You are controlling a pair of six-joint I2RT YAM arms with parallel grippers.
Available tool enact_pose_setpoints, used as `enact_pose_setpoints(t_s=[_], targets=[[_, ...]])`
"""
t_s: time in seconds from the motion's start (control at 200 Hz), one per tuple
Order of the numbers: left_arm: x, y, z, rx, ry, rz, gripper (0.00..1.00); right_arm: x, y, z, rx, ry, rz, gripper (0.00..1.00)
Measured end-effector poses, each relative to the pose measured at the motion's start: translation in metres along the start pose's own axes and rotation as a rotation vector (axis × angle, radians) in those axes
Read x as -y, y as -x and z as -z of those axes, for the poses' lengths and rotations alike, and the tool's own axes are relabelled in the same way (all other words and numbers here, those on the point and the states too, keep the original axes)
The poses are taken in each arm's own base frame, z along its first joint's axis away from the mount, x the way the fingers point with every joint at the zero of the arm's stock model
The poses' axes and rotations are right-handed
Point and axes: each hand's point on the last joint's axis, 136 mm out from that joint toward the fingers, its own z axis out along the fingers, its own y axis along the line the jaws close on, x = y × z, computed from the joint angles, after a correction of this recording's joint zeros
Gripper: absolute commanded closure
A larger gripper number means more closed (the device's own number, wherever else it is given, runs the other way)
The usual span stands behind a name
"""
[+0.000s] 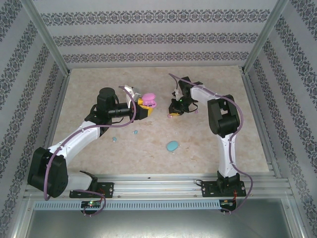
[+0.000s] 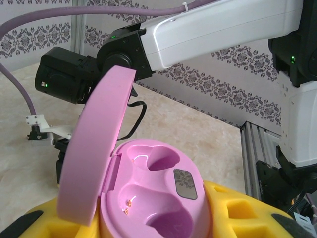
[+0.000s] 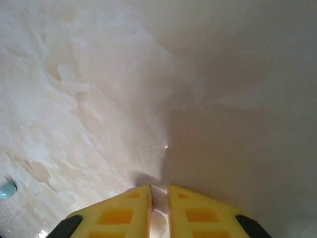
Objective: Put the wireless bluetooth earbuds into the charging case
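Note:
My left gripper [image 1: 144,106] is shut on the open pink charging case [image 2: 163,198], holding it above the table. The lid [image 2: 94,148] stands up at the left, and both wells in the base are empty. My right gripper [image 3: 159,191] sits low over the table, just right of the case in the top view [image 1: 174,112]. Its yellow fingers [image 3: 124,213] are nearly together on a small pale pink earbud [image 3: 158,224]. Two light blue earbuds [image 1: 114,140] [image 1: 134,132] lie loose on the table near the left arm; one of them shows at the right wrist view's left edge [image 3: 7,189].
A closed light blue oval case [image 1: 172,146] lies on the table in front of the right arm. The right arm's white link [image 2: 218,29] crosses above the pink case in the left wrist view. Patterned walls and metal rails [image 1: 148,186] enclose the table.

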Motion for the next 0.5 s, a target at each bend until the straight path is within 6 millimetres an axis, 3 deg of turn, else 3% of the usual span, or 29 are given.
enact_pose_setpoints(t_s=[0.5], targets=[[0.004, 0.005, 0.004, 0.012, 0.006, -0.014, 0.73, -0.013, -0.009, 0.023, 0.024, 0.018, -0.019, 0.8]])
